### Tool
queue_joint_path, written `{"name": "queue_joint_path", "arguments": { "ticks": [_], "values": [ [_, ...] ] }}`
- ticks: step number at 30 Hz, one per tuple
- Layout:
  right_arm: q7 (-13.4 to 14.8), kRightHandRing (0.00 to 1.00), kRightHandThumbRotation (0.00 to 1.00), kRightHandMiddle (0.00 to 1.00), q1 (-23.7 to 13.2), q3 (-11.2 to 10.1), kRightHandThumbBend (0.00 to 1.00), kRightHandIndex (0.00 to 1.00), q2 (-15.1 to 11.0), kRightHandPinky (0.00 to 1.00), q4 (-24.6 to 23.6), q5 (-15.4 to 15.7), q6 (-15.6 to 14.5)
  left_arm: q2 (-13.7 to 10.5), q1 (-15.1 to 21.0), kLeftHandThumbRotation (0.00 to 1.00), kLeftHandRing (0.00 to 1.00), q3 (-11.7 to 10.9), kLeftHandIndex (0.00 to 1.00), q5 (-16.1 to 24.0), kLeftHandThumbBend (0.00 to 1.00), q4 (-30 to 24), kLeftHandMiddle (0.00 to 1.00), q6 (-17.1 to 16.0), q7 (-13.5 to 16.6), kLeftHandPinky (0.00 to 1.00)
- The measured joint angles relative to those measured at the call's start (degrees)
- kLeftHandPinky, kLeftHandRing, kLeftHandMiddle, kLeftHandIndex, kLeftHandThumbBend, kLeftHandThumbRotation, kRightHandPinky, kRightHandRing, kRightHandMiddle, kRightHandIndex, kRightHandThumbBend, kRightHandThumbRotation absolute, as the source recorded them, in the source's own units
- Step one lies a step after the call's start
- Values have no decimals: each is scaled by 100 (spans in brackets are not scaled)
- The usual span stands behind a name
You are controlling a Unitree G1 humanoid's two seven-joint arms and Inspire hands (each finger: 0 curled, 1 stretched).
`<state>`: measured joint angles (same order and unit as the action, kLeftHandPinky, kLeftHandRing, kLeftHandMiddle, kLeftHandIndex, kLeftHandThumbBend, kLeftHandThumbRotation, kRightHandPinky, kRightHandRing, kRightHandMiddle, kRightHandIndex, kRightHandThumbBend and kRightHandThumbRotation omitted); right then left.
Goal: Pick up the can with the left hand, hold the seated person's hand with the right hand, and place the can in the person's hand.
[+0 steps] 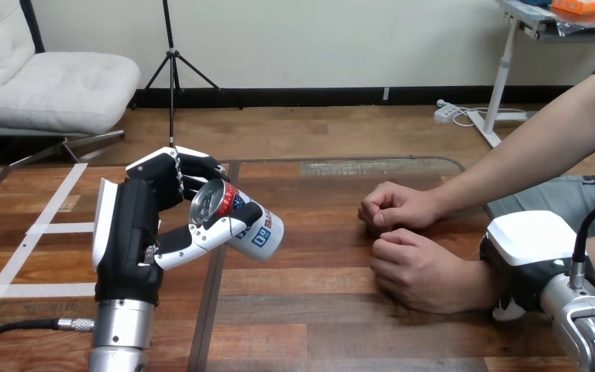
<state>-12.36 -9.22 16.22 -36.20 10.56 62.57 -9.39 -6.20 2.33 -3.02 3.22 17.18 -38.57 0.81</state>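
A red, white and blue can (254,226) hangs tilted above the wooden table (318,318) at centre left, its silver top facing me. My left hand (133,229) is shut on it, fingers behind the can and thumb across its front. The person's two hands rest as loose fists on the table at centre right, the nearer one (412,270) just in front of the farther one (395,206). My right hand (528,242) lies against the wrist of the nearer fist, its white back facing up. About a hand's width of table separates the can from the fists.
White tape strips (46,229) cross the table's left part. The person's forearms run in from the right edge. Bare wood lies between the can and the person's hands and along the front edge.
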Motion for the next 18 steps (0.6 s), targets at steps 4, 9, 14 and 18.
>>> {"name": "queue_joint_path", "arguments": {
  "ticks": [4, 9, 14, 18],
  "values": [
    [126, 12, 0, 24, -54, 28, 53, 43, 0, 2, 120, -56, 46, -1, 0, 0, 38, 0, 43, 18, 67, -1, 44, 0, 0, 33],
    [214, 5, 0, 16, -153, 73, 52, 42, -3, 1, 245, -100, 123, -1, 0, 0, 38, -4, 44, 13, 67, -1, 44, 0, -1, 33],
    [239, 2, 0, 12, -234, 113, 51, 42, -7, 0, 318, -134, 173, -1, 0, 0, 38, -4, 44, 14, 67, -1, 44, 0, 0, 32],
    [238, 2, 0, 12, -253, 119, 51, 42, -10, 0, 343, -172, 181, 0, 0, 0, 38, -4, 44, 16, 67, -2, 43, 0, 1, 32]
  ]
}}
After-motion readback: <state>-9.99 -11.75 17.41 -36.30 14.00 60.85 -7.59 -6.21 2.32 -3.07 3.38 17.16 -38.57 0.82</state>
